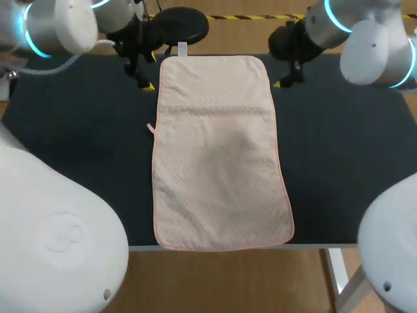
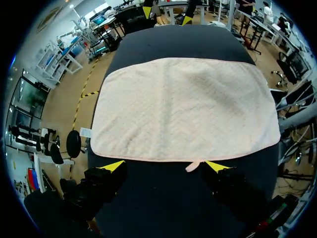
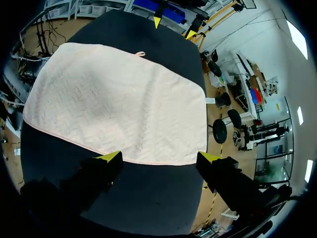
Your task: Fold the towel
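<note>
Head view: a pale pink towel (image 1: 218,156) lies flat and unfolded on the dark bench (image 1: 78,143). It fills the centre of the frame, with its long sides running from the top of the frame toward the bottom. Its lower short edge sits at the front edge of the bench. A faint crease crosses the towel in its upper third. A small loop (image 1: 150,128) projects from the left long edge. A white tag (image 1: 182,47) stands at the upper short edge.

The left gripper (image 1: 142,78) is at the upper left of the frame, just beside the towel's upper left corner. The right gripper (image 1: 287,75) is at the upper right, just beside the upper right corner. I cannot tell from this view whether either one touches the cloth.

Left wrist view: the left gripper (image 2: 166,167) is spread wide and holds nothing. The towel's long edge and the loop (image 2: 193,165) lie just ahead of its yellow tips, over bare bench.

Right wrist view: the right gripper (image 3: 158,157) is likewise spread wide and holds nothing. The opposite long edge of the towel (image 3: 119,104) lies just ahead of its fingers.
</note>
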`<action>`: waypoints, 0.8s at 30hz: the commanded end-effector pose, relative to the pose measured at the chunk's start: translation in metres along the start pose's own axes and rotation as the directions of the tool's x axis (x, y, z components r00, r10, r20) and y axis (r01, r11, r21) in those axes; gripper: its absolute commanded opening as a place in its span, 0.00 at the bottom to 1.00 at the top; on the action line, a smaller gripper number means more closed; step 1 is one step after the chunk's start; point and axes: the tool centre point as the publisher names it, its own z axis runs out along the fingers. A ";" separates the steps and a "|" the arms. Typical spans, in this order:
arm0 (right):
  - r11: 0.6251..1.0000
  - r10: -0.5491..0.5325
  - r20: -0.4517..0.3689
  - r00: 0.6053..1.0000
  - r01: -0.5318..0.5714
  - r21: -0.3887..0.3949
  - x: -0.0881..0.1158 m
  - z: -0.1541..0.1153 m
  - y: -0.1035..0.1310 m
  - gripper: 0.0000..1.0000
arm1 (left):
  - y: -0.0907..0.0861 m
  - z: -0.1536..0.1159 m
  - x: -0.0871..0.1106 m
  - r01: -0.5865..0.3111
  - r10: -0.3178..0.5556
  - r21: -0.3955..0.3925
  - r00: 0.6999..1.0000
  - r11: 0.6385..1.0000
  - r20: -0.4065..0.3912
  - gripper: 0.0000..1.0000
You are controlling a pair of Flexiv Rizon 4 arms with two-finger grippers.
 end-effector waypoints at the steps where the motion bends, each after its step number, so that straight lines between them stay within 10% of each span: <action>1: 0.956 0.021 -0.059 0.998 -0.003 0.294 0.010 0.010 0.006 1.00 | -0.003 0.001 0.005 0.031 -0.045 -0.270 0.998 0.962 -0.047 1.00; 24: 0.922 0.160 -0.138 0.977 -0.098 0.375 0.060 0.081 -0.010 1.00 | 0.005 0.088 0.049 0.083 -0.087 -0.085 0.995 0.993 -0.039 1.00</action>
